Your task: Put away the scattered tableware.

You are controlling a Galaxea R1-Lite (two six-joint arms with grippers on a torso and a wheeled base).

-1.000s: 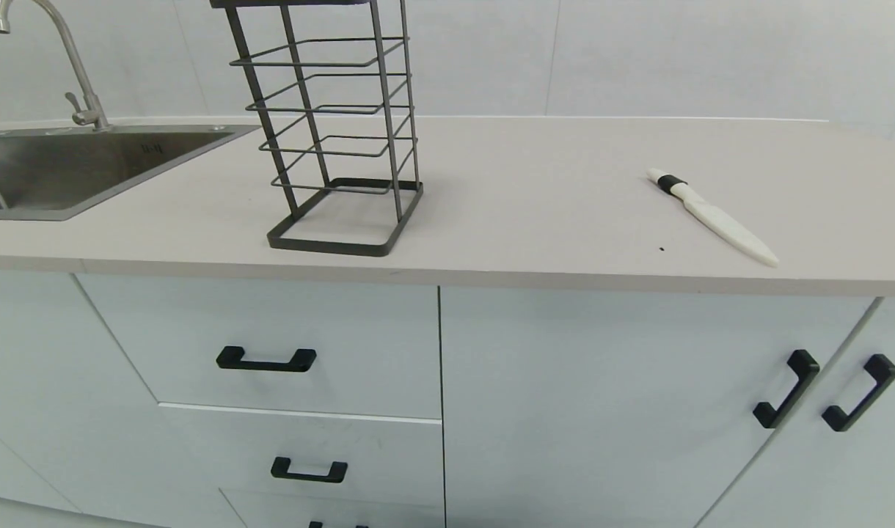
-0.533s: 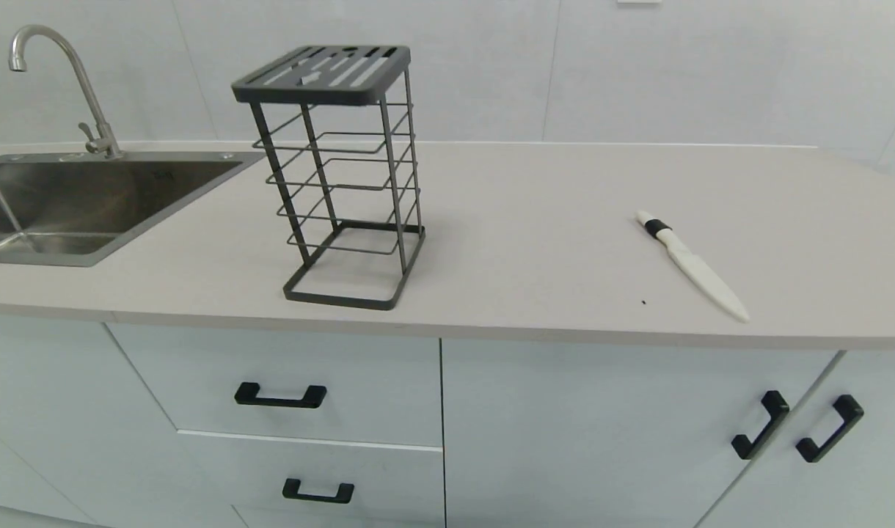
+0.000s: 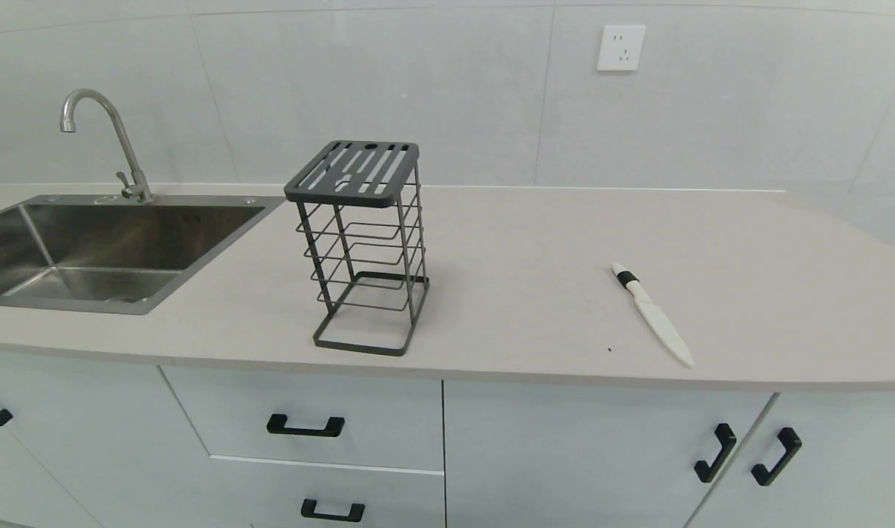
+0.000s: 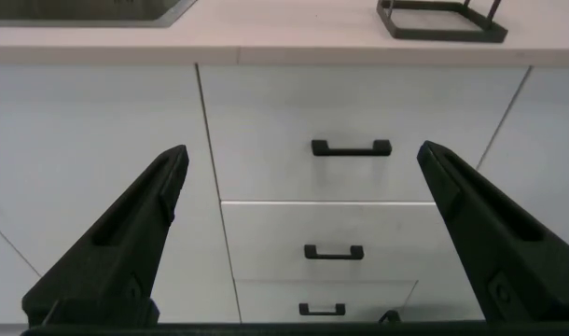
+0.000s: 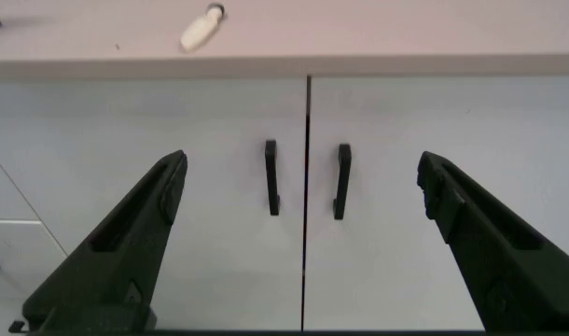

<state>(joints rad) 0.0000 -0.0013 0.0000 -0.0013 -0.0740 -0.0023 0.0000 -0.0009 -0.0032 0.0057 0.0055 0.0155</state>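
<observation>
A white knife (image 3: 651, 313) with a black band near its handle end lies flat on the grey countertop (image 3: 535, 293), to the right near the front edge. A black wire knife rack (image 3: 364, 246) with a slotted top stands upright at the counter's middle. My left gripper (image 4: 303, 154) hangs open below counter height, facing the drawers, with the rack's base (image 4: 440, 21) above it. My right gripper (image 5: 301, 161) is open too, facing the cabinet doors, and one end of the knife (image 5: 199, 33) shows on the counter edge above.
A steel sink (image 3: 103, 249) with a tap (image 3: 106, 143) is set into the counter's left end. Drawers with black handles (image 3: 305, 425) are under the rack, double doors (image 3: 748, 451) under the knife. A wall socket (image 3: 620, 48) sits behind.
The whole head picture has shifted down and shrunk, so the camera has moved up and back. Knife and rack keep their places on the counter.
</observation>
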